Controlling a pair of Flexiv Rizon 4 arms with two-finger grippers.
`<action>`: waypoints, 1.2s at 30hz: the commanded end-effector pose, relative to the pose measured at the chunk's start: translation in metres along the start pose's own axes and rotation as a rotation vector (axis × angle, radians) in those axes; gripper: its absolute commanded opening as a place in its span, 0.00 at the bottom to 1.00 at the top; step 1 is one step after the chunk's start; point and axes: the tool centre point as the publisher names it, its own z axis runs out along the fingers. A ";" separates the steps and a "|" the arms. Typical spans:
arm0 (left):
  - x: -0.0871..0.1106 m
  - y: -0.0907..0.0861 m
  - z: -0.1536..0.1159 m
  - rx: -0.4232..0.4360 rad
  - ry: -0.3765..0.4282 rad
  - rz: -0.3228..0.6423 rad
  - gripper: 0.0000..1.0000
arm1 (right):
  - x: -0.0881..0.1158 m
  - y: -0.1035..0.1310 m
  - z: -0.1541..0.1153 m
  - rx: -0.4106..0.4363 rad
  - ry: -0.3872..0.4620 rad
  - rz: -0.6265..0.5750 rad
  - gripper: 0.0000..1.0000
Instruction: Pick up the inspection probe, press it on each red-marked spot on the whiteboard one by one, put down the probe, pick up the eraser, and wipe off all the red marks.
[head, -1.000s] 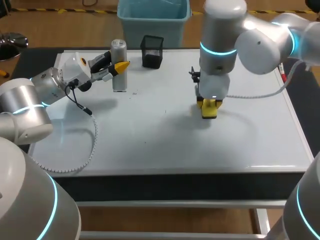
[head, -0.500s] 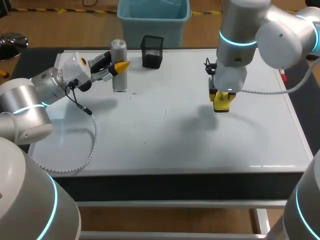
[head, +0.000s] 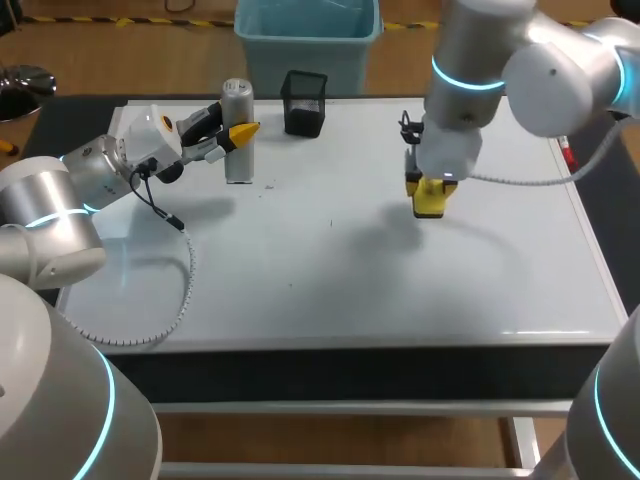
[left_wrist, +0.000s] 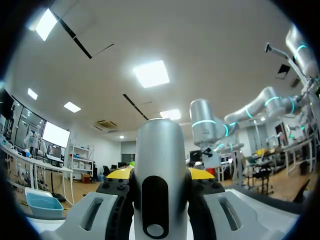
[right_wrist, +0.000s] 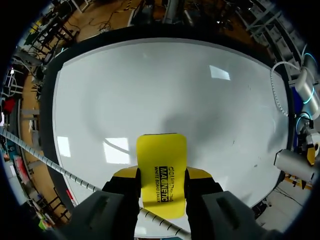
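The silver probe (head: 238, 110) is held upright in the air over the back left of the whiteboard (head: 330, 280). My left gripper (head: 236, 136) is shut on it from both sides. In the left wrist view the probe (left_wrist: 159, 150) fills the gap between the yellow tips of the left gripper (left_wrist: 159, 175). My right gripper (head: 428, 190) is shut on the yellow eraser (head: 429, 199), a little above the board right of its middle. The right wrist view has the eraser (right_wrist: 161, 165) in the right gripper (right_wrist: 161, 176) over the bare whiteboard (right_wrist: 165, 85). I see no red marks.
A black mesh pen holder (head: 304, 102) stands at the board's back edge, right of the probe. A red marker (head: 567, 152) lies at the right edge. The left arm's coiled cable (head: 170, 300) trails over the front left of the board.
My right gripper carried the eraser away from the board's middle toward the back right, then came back slightly left. The left arm and the probe have not moved.
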 end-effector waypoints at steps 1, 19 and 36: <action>0.000 -0.001 0.000 0.001 0.001 0.000 0.00 | -0.026 -0.034 0.009 -0.033 0.049 -0.013 0.00; 0.000 -0.001 0.000 0.001 0.001 0.000 0.00 | -0.061 -0.105 0.026 -0.079 0.064 -0.043 0.00; 0.000 -0.001 0.000 0.001 0.001 0.000 0.00 | -0.054 -0.115 0.047 -0.086 0.045 -0.026 0.00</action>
